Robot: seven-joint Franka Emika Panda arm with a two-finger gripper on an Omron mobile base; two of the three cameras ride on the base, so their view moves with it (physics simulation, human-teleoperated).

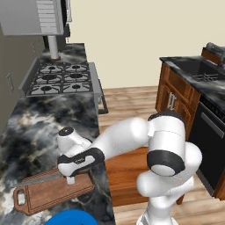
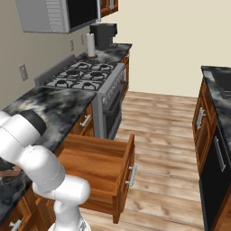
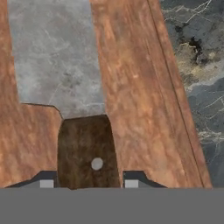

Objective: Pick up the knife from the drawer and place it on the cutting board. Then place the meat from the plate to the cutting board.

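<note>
A: What's at lower left of the left base view?
B: The cutting board on the counter, knife lying on it.
A: The tool?
B: Slightly parted, flanking the knife's handle; grip unclear. Drawer open, centre of the right base view.

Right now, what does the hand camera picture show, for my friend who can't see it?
A knife lies flat on a wooden cutting board, grey blade pointing away and brown handle nearest. The gripper's two fingertips sit either side of the handle, with marbled counter alongside.
</note>
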